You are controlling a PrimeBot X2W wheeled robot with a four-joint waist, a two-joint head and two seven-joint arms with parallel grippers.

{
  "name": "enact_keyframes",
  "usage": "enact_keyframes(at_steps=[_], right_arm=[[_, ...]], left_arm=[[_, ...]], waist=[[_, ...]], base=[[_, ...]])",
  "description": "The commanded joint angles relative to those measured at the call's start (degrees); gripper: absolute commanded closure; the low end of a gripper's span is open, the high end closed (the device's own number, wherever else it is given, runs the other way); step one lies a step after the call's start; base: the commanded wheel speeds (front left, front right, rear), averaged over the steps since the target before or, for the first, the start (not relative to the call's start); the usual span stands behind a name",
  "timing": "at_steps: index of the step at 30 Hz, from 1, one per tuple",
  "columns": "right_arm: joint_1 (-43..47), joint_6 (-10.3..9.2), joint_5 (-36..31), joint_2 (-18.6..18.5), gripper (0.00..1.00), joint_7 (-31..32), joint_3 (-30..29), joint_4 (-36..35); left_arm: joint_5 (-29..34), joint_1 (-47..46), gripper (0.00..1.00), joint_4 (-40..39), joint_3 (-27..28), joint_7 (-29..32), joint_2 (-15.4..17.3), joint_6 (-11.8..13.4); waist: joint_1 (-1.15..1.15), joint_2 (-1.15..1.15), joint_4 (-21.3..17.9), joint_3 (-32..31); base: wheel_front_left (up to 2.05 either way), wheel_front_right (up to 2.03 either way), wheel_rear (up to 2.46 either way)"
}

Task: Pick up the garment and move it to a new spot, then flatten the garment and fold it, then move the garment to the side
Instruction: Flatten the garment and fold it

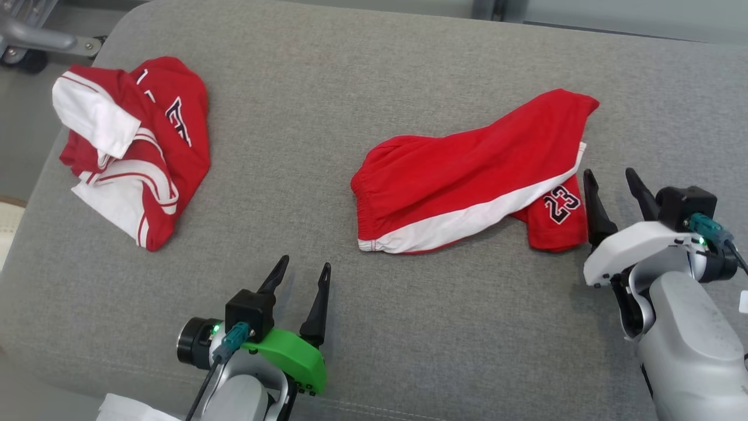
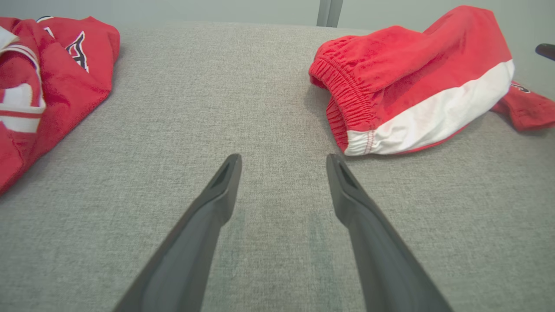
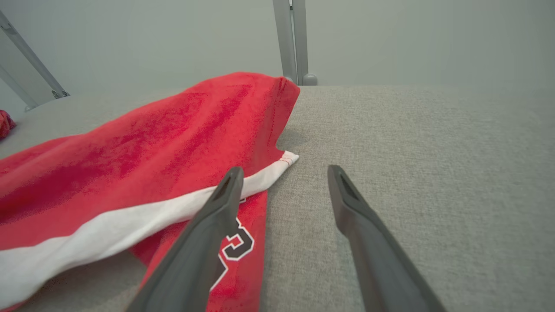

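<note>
The garment (image 1: 467, 175), red shorts with a white side stripe and a "23" print, lies crumpled on the grey cushion, right of centre. Its elastic waistband (image 2: 342, 91) faces my left gripper. My right gripper (image 1: 612, 179) stands open just right of the shorts' leg hem, nothing between its fingers. In the right wrist view the left finger (image 3: 217, 216) overlaps the "23" leg (image 3: 243, 242) while the gap holds bare cushion. My left gripper (image 1: 304, 269) is open near the front edge, apart from the shorts (image 2: 416, 82).
A second red and white garment (image 1: 134, 146) lies bunched at the cushion's (image 1: 374, 327) far left, also seen in the left wrist view (image 2: 47, 82). A metal frame post (image 3: 290, 39) rises behind the cushion. Something white (image 1: 128, 409) sits at the bottom edge.
</note>
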Motion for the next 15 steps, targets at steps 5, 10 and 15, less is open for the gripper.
enact_keyframes(at_steps=[5, 10, 15], right_arm=[[2.4, -0.09, 3.1, 0.8, 0.0, -0.2, 0.6, 0.1], [0.2, -0.09, 4.3, 0.4, 0.0, -0.2, 0.1, 1.1], [-1.7, -0.09, 5.2, 0.4, 0.0, -0.2, -1.1, 3.3]], left_arm=[[0.4, 1.0, 0.0, -0.5, -0.2, 0.0, 0.2, -0.8], [0.4, 0.5, 0.0, -0.3, -0.5, 0.0, 0.2, -1.0], [0.1, 0.3, 0.0, -0.3, -0.6, 0.0, 0.2, -0.8]], waist=[[0.0, 0.0, -3.0, -1.5], [0.0, 0.0, -1.2, 0.1], [0.0, 0.0, 0.6, 1.3]], base=[[0.0, 0.0, 0.0], [0.0, 0.0, 0.0], [0.0, 0.0, 0.0]])
